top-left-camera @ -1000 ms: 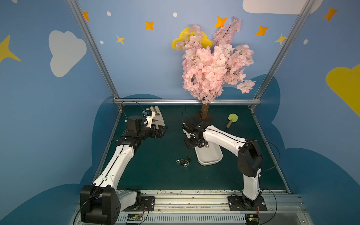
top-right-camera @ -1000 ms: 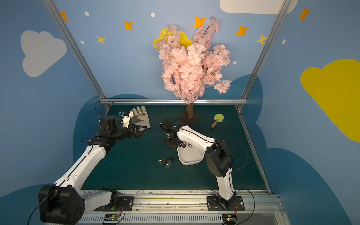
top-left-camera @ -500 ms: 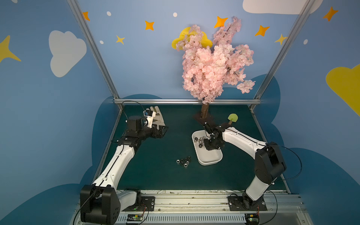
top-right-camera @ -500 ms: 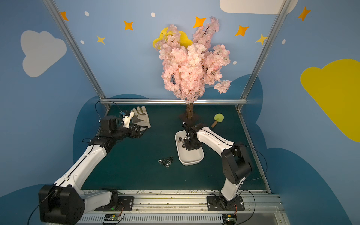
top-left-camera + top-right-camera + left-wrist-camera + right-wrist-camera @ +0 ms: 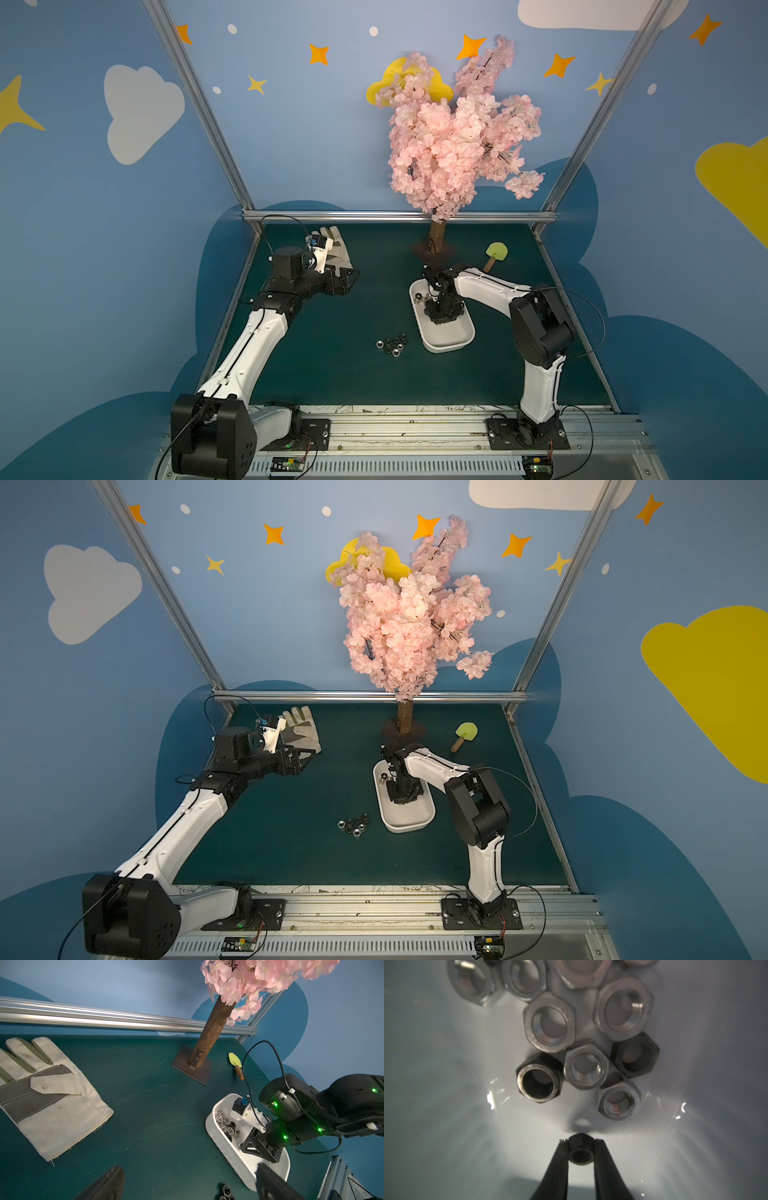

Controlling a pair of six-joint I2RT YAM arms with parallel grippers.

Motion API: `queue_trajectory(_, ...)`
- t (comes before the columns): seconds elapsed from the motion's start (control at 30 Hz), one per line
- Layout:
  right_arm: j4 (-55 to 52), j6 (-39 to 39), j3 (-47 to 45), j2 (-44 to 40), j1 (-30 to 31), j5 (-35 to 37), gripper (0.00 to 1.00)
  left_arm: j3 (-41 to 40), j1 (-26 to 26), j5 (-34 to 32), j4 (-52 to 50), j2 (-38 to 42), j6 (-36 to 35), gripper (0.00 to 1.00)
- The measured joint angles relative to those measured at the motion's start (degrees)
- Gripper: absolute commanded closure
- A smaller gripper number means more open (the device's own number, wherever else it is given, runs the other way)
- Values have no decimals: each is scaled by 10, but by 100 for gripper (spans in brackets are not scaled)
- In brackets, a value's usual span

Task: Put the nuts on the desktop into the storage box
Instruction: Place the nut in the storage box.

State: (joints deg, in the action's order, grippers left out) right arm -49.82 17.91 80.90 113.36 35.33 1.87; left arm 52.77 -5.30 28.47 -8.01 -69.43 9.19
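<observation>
I'm looking into a staged robot lab cell: aluminium rails (image 5: 399, 216) frame cloud-and-star walls (image 5: 291, 124), a fake blossom tree (image 5: 453, 141) on the tabletop (image 5: 353, 374).

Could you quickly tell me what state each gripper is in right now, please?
Left gripper: open, empty.
Right gripper: closed on a dark nut, over the storage box.

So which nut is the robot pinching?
The small dark nut clamped in the right gripper; the other nuts here lie loose in the storage box or on the tabletop.
</observation>
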Motion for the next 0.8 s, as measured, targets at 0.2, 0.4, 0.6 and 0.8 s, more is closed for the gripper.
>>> queue_trajectory(0.2,0,-3,41,19,0,8,57,0,0,0,0,0,0,0)
queue_trajectory(0.4,-7,-4,53,10,3,24,55,0,0,0,0,0,-1,0)
queue_trajectory(0.6,-9,-6,50,-72,30,28,55,0,0,-1,0,0,-2,0)
queue_trajectory(0.8,-2,-17,66,-110,95,5,54,0,0,-3,0,0,-2,0)
